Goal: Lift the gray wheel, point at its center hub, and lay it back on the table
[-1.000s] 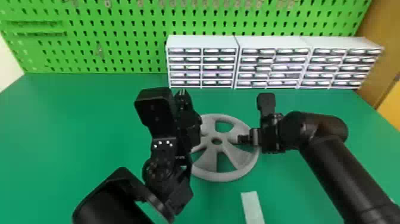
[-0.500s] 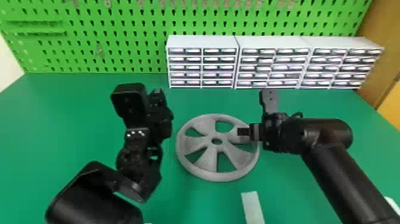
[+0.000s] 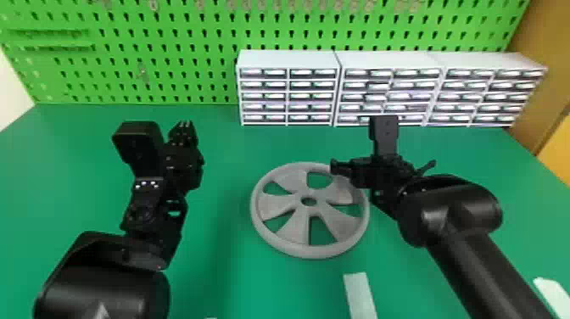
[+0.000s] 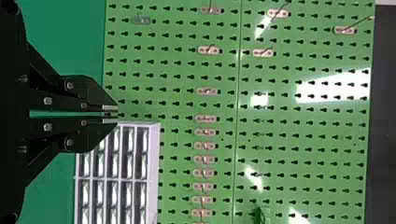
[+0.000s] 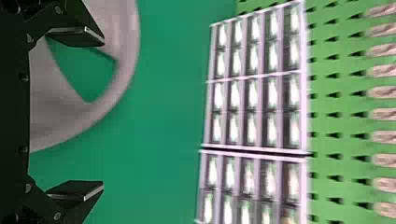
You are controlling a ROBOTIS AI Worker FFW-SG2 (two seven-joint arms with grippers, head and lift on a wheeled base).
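The gray wheel [image 3: 273,239] lies flat on the green table [image 3: 237,140], its center hub [image 3: 309,201] uncovered. My left gripper [image 3: 183,127] is over the table to the wheel's left, apart from it; in the left wrist view the left gripper [image 4: 116,114] has its fingertips together with nothing between them. At the wheel's right rear edge is my right gripper [image 3: 339,167], overlapping the rim from the head camera's side. In the right wrist view the right gripper [image 5: 103,114] stands open, its fingers wide apart, with part of the gray wheel [image 5: 128,51] beside one finger.
White drawer cabinets [image 3: 288,59] stand along the back of the table, before a green pegboard [image 3: 169,25]. A pale flat strip [image 3: 359,292] lies in front of the wheel, and another white piece [image 3: 553,295] is at the right front.
My left arm has moved left, away from over the wheel, uncovering its left side. The right gripper has shifted slightly toward the back of the wheel. The wheel stays in place.
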